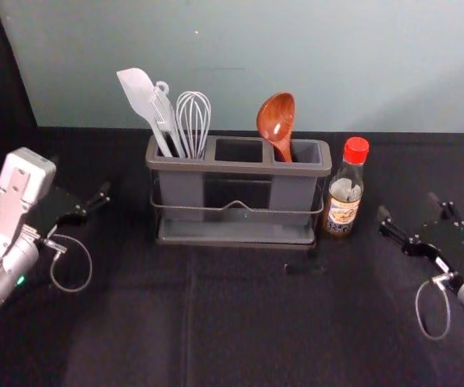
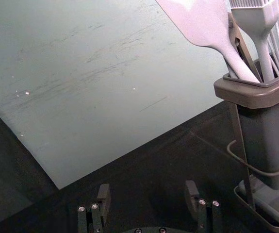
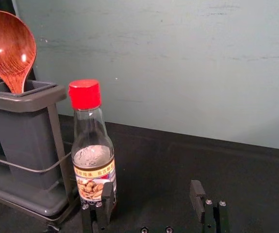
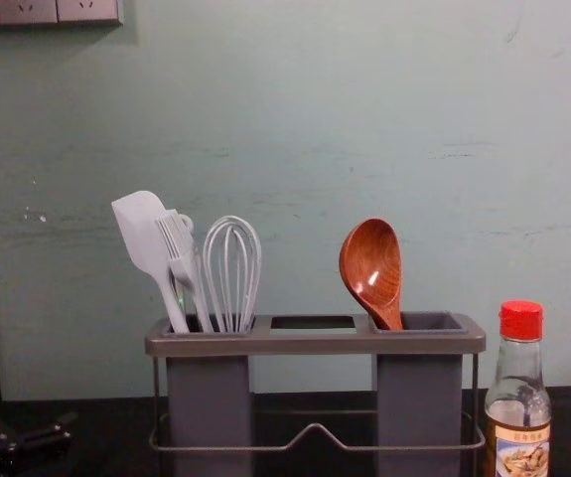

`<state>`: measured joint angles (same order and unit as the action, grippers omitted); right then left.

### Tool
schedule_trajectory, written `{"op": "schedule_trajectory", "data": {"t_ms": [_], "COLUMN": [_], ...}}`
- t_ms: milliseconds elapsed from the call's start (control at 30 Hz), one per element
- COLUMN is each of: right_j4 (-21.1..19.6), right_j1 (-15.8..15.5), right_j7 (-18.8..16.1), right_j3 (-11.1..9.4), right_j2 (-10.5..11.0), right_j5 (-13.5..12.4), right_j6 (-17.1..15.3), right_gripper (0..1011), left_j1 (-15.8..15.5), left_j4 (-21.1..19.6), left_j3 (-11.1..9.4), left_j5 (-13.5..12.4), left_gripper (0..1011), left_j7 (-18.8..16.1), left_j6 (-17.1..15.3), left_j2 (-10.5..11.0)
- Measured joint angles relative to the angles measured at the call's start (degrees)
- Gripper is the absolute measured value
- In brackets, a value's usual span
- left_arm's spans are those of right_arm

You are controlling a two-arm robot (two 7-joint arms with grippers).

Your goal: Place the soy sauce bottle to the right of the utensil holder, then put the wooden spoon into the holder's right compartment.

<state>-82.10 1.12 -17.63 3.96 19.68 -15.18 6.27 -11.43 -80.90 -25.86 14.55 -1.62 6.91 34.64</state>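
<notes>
"what was behind it all?"

"a grey-green wall (image 1: 215, 40), with a black cloth (image 1: 240, 322) spread over the table. in the head view the utensil holder (image 1: 240, 168) stood in the middle."

"and the soy sauce bottle (image 1: 345, 193)?"

"upright on the cloth, just beside the holder on its right. the wooden spoon (image 1: 277, 121) stood in the right compartment, bowl up. the left one held a spatula (image 1: 137, 93), a brush (image 1: 165, 114) and a whisk (image 1: 193, 117)."

"where were the arms?"

"the left gripper (image 1: 82, 181) hung out to the left of the holder, well apart from it. the right gripper (image 1: 409, 206) was over on the right, past the bottle."

"what did the left wrist view give you?"

"the left gripper (image 2: 147, 188) with its two fingers spread and nothing between them. the spatula and brush leaned in the holder's near end."

"and the right wrist view?"

"the right gripper (image 3: 152, 185) was spread wide too, holding nothing. the bottle stood between the holder and the bare cloth, label showing, red cap (image 3: 85, 94) on. the spoon's handle went down into its compartment."

"did the chest view agree?"

"it did. the spoon tilted a little to the left there, its handle inside the right compartment, and the bottle was upright to the right of the holder. some switch plates (image 4: 57, 12) sat high on the wall, at the left."
</notes>
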Motion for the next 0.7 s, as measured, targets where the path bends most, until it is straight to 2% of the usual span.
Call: {"op": "schedule_trajectory", "data": {"t_ms": [700], "right_j4": [0.69], "right_j1": [0.15], "right_j7": [-0.13], "right_j3": [0.10], "right_j2": [-0.11], "right_j5": [-0.09], "right_j6": [0.03], "right_gripper": [1002], "left_j1": [0.00], "left_j4": [0.00], "left_j3": [0.00], "left_j5": [0.00], "left_gripper": [1005], "left_j7": [0.00], "left_j6": [0.00], "left_j2": [0.00]}}
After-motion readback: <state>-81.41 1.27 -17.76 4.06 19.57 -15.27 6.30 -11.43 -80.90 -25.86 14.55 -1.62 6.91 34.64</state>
